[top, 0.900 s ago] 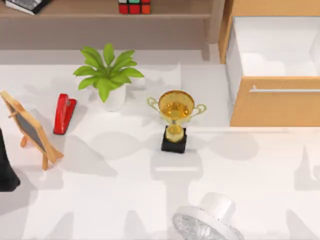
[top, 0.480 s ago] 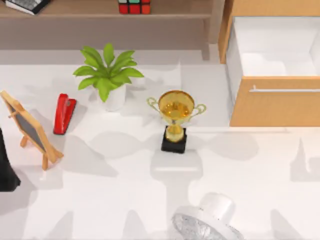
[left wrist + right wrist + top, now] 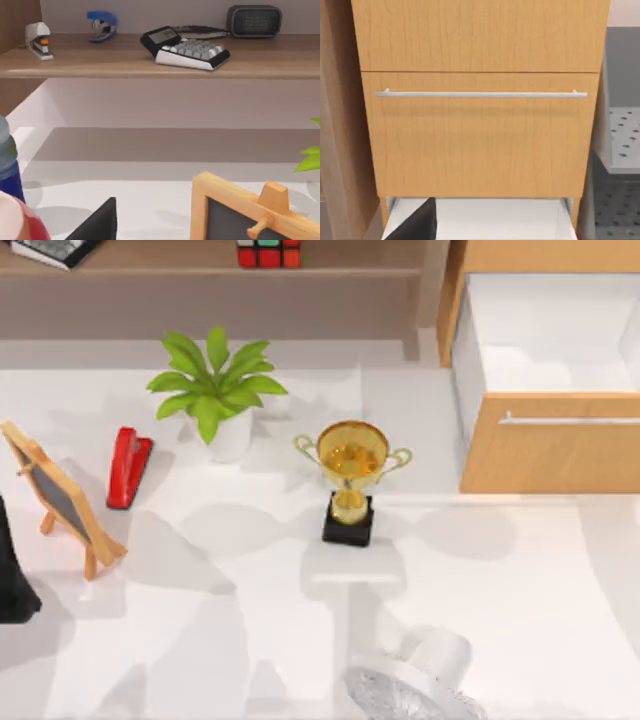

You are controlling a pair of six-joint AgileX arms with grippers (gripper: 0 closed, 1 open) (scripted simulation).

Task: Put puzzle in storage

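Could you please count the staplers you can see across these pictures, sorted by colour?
Red stapler, lying on the table: 1
White stapler, on the shelf: 1
Blue stapler, on the shelf: 1
Total: 3

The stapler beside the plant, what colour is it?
Red; the stapler shows best in the top view.
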